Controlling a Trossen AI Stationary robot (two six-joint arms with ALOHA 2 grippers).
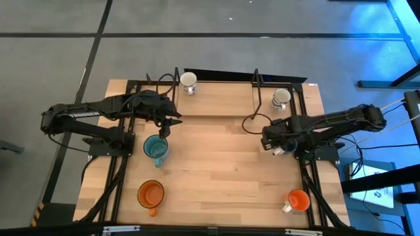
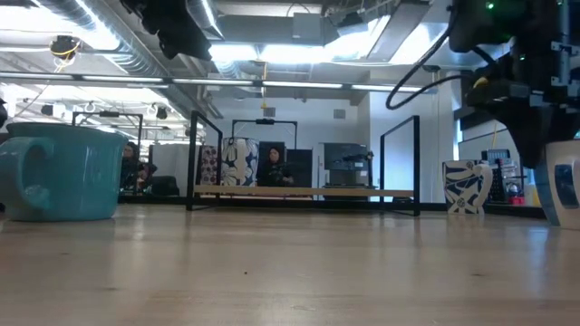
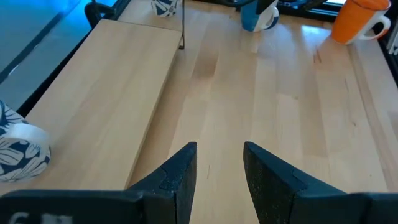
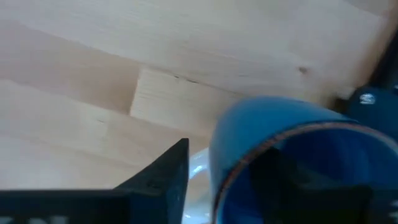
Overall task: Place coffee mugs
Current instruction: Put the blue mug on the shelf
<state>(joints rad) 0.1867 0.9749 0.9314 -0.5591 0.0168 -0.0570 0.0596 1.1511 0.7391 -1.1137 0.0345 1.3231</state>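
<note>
Pale wooden boards make up the surface (image 1: 216,164), seen from above with a raised wooden shelf (image 1: 216,101) along its far edge. On that shelf stands one white patterned mug, toward the left arm's side; another stands on the boards beside the shelf, toward the right arm's side. A teal mug (image 1: 155,148) sits on the boards in front of the shelf, with the left tool (image 1: 165,130) hovering just beyond it, toward the shelf. Two orange mugs rest near the front edge, one (image 1: 151,194) on the teal mug's side and one (image 1: 298,200) on the opposite side. The right tool (image 1: 279,148) hangs below the second white mug, its grip hidden here.

Level across the boards, the teal mug (image 2: 62,172) looms close, a white patterned mug (image 2: 468,186) stands on the shelf beyond, and a blue mug (image 2: 564,191) shows at the picture's edge under the right arm.

Past the left wrist, the left tool (image 3: 219,177) holds its fingers narrowly apart with nothing between them; a white patterned mug (image 3: 18,149) stands on the shelf, while the blue mug (image 3: 258,15) and an orange mug (image 3: 359,22) sit far across.

Past the right wrist, the right tool is closing on the rim of the blue mug (image 4: 292,162), one finger (image 4: 165,174) outside the wall.
</note>
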